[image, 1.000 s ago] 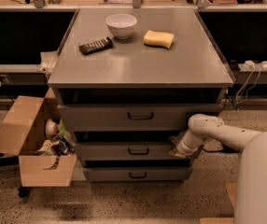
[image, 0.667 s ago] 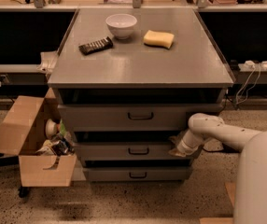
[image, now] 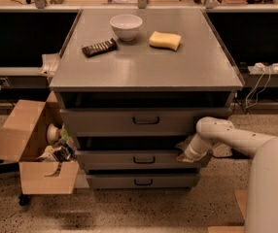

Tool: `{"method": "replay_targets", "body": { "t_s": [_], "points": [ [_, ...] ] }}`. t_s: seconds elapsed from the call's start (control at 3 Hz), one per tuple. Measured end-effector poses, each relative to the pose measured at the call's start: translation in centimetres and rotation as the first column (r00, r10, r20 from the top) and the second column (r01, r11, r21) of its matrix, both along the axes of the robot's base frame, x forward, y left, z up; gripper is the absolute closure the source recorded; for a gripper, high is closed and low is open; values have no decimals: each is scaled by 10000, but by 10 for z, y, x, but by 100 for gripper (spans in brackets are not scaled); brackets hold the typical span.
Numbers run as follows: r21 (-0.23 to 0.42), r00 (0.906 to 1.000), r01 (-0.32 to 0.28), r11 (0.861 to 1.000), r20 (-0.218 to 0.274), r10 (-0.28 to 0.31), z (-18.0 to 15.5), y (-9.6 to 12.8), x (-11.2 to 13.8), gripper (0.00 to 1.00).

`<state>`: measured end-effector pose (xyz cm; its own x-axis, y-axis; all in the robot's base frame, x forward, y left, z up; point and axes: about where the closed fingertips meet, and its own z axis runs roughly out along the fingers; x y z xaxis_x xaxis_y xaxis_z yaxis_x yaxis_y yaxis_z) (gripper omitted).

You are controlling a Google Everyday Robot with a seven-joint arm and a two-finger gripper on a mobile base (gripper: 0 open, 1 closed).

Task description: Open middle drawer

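At the far left a brown cardboard box (image: 44, 182) stands open on the floor, just beside the cabinet, with a jumble of small items (image: 56, 147) inside that are too muddled to name. The grey counter (image: 144, 69) of the cabinet carries three things near its back edge. A dark flat bar-shaped object (image: 99, 47) lies at an angle on the left, a white bowl (image: 126, 26) stands upright just behind and to the right of it, and a yellow sponge (image: 165, 40) lies a little apart further right. Below the counter are three grey drawers, stacked. The top drawer (image: 105, 122) has the tallest and widest front, and the bottom drawer (image: 110, 181) has the slimmest. The middle drawer (image: 110, 159) sits between them, its small dark loop handle (image: 144, 159) centred on the front and a dark gap showing above its upper edge. At the right end of that middle front is the gripper (image: 183, 155), touching or almost touching the drawer's corner and well away from the handle. It is closed, but whether on anything cannot be told from this view. The white arm (image: 217, 132) bends down to it from an elbow level with the top drawer and runs back to the robot's pale body (image: 270, 188) at the lower right. Beyond it, white cables (image: 255, 84) hang from a ledge on the right.
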<state>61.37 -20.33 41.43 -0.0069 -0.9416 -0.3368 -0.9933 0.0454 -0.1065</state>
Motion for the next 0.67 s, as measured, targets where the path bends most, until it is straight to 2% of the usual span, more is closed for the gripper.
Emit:
{"method": "replay_targets", "body": {
  "t_s": [0.33,0.67],
  "points": [
    [11,9997,-180,9998,144,180,9,6,-9,100],
    [68,9978,-542,9985,373,539,26,19,-30,100]
  ]
}}
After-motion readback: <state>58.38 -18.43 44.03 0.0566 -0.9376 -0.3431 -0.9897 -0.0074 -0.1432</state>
